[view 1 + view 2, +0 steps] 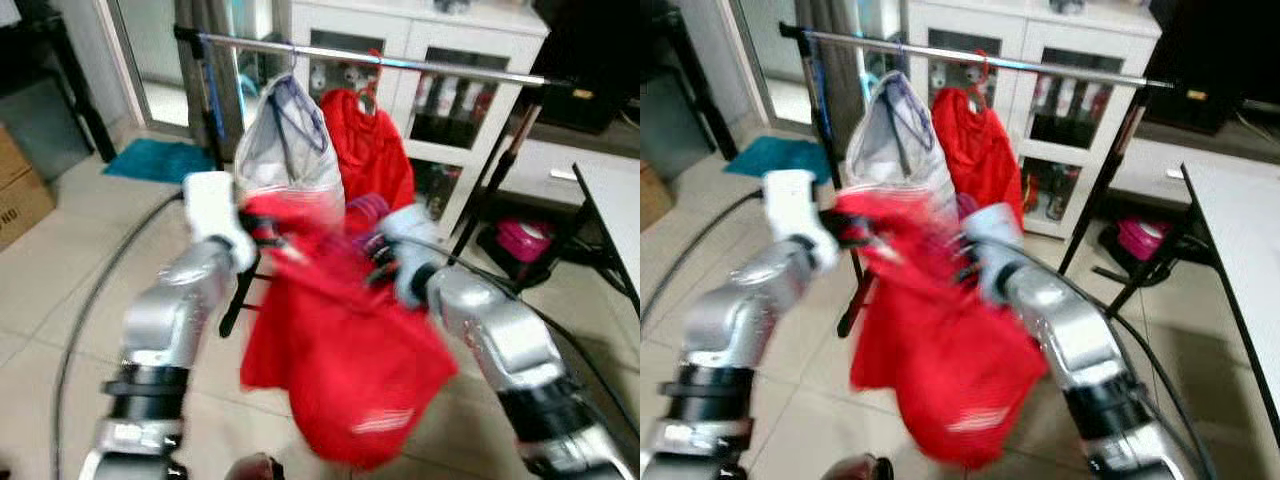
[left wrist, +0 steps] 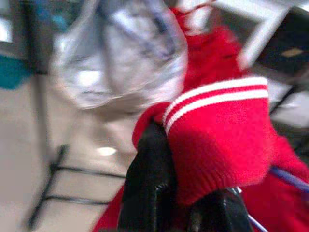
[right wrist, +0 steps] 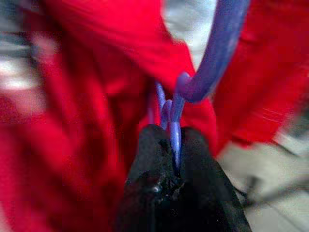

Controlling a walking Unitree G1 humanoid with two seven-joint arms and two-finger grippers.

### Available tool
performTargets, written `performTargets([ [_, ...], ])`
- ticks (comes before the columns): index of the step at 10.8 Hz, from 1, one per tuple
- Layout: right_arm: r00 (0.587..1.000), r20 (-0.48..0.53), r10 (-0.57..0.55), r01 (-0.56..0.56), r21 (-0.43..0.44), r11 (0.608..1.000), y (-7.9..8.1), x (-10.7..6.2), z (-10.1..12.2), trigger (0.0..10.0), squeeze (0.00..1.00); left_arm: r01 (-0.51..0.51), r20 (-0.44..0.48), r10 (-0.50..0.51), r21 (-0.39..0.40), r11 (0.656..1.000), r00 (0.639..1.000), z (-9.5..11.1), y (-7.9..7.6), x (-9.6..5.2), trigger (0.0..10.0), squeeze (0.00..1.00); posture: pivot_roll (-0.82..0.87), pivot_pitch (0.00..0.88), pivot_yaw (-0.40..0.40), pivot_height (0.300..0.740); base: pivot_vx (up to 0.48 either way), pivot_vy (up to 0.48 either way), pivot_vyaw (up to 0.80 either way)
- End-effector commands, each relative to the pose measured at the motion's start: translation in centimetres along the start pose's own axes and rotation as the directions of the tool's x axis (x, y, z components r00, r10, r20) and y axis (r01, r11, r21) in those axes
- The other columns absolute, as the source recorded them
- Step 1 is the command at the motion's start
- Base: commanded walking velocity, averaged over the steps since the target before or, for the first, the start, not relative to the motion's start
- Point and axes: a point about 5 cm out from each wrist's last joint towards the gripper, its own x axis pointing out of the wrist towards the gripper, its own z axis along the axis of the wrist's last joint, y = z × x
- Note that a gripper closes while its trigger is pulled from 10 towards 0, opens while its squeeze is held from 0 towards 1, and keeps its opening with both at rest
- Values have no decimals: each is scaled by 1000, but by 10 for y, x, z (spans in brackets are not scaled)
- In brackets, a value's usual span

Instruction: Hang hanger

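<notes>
Both arms are raised in front of a garment rack, carrying a red shirt (image 1: 345, 370) between them. The right gripper (image 3: 175, 162) has its two black fingers pressed together on the neck of a purple wire hanger (image 3: 212, 58), whose hook curves upward beyond the fingertips; the shirt hangs around and below this hanger. The left gripper (image 2: 186, 193) is clamped on the shirt's sleeve, at the red cuff with two white stripes (image 2: 217, 99), which drapes over one finger (image 2: 149, 183).

The hanger with its shirt is held in the air, below and in front of the rack's metal rail (image 1: 400, 63), apart from it. On the rail hang a white garment (image 1: 285, 140) and, just beside it toward the robot's right, a second red garment (image 1: 375, 150) on a red hanger.

Behind the rack stands a white cabinet (image 1: 420, 30) with glazed doors; bottles or similar items show dimly on its shelves, too blurred to identify. On the tiled floor lie a teal mat (image 1: 155, 158) and a pink object (image 1: 525, 240) near the rack's foot. A white tabletop edge (image 1: 615, 210) lies at far right.
</notes>
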Motion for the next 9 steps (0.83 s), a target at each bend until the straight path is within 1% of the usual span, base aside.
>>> performTargets([
  [1, 998, -7, -58, 58, -20, 998, -6, 2, -4, 0, 0, 91, 29, -90, 0, 996, 995, 11, -19, 1, 0, 0, 27, 0, 7, 740, 0, 0, 0],
  [2, 976, -182, 124, -141, -82, 987, 17, 11, -31, 0, 0, 131, 53, -131, 12, 991, 990, 13, -33, 0, 0, 0, 30, 0, 3, 740, 0, 0, 0],
  [3, 932, -290, 216, -259, -119, 958, 29, 11, -49, 0, 0, 121, 58, -123, 31, 992, 991, 13, -35, 0, 0, 0, 32, 0, -1, 740, 0, 0, 0],
  [4, 894, -380, 239, -332, -201, 922, 33, 10, -66, 0, 0, 83, 78, -89, 87, 993, 993, 13, -32, 0, 0, 0, 32, 0, -6, 740, 0, 0, 0],
  [5, 875, -418, 243, -368, -251, 895, 32, 9, -73, 0, 0, 60, 95, -68, 90, 994, 993, 16, -30, 0, 0, 0, 32, 0, -8, 740, 0, 0, 0],
  [6, 878, -412, 245, -369, -252, 895, 31, 11, -72, 0, 0, 11, 114, -26, 123, 992, 993, 20, -25, 0, 0, 0, 36, 0, -11, 740, 0, 0, 0],
  [7, 915, -314, 255, -306, -125, 944, 24, 12, -55, 0, 0, -97, 106, 77, 195, 976, 991, 19, -6, 0, 0, 0, 33, 0, -10, 740, 0, 0, 0],
  [8, 923, -279, 266, -296, -71, 952, 19, 9, -49, 0, 0, -152, 102, 132, 222, 963, 986, 16, 4, 0, 0, 0, 33, 0, -10, 740, 0, 0, 0],
  [9, 925, -197, 325, -331, 3, 943, 15, 0, -37, 0, 0, -206, 92, 189, 244, 948, 978, 12, 17, -1, 0, 0, 30, 0, -9, 740, 0, 0, 0],
])
